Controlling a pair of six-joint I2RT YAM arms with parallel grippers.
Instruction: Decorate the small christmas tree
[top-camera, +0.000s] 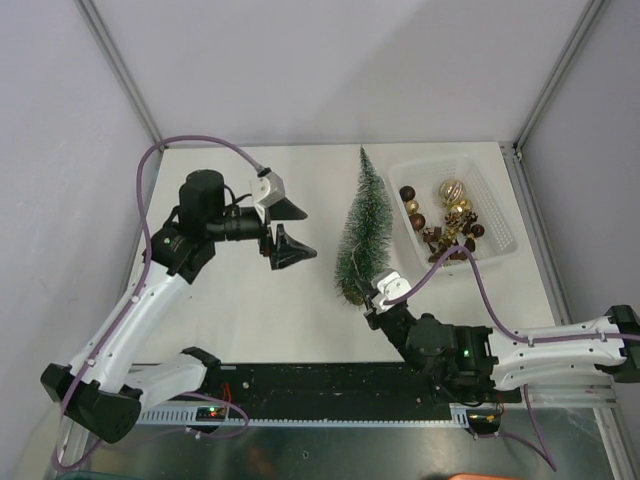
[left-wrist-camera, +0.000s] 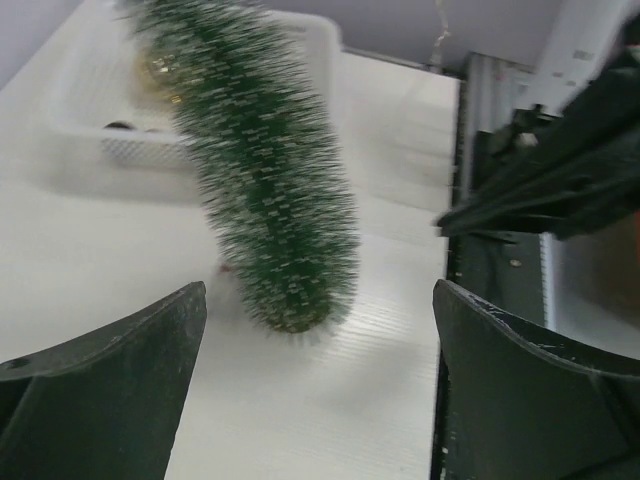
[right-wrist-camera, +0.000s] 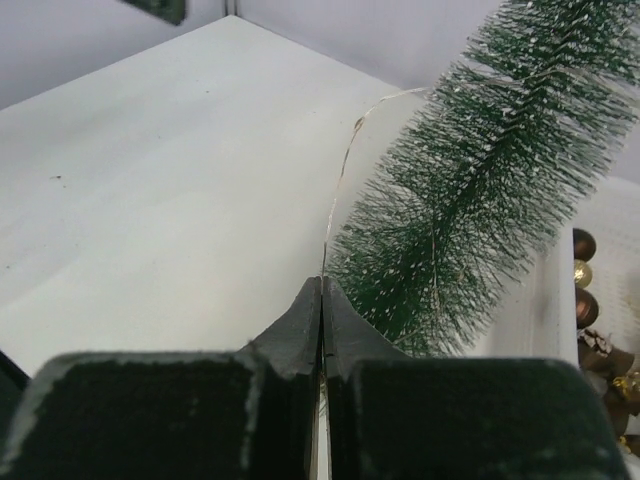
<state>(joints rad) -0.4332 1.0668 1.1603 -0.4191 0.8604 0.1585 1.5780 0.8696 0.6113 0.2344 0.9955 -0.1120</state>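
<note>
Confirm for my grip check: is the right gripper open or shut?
Shut: the right gripper pinches a thin silver wire running to the frosted green bottle-brush tree.

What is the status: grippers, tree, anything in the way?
Left gripper open, apart from tree. Right gripper shut on thin wire. Tree beside basket. Nothing blocking.

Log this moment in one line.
left pincer: open, free | right pincer: shut on thin silver wire | frosted green bottle-brush tree: wire on it
</note>
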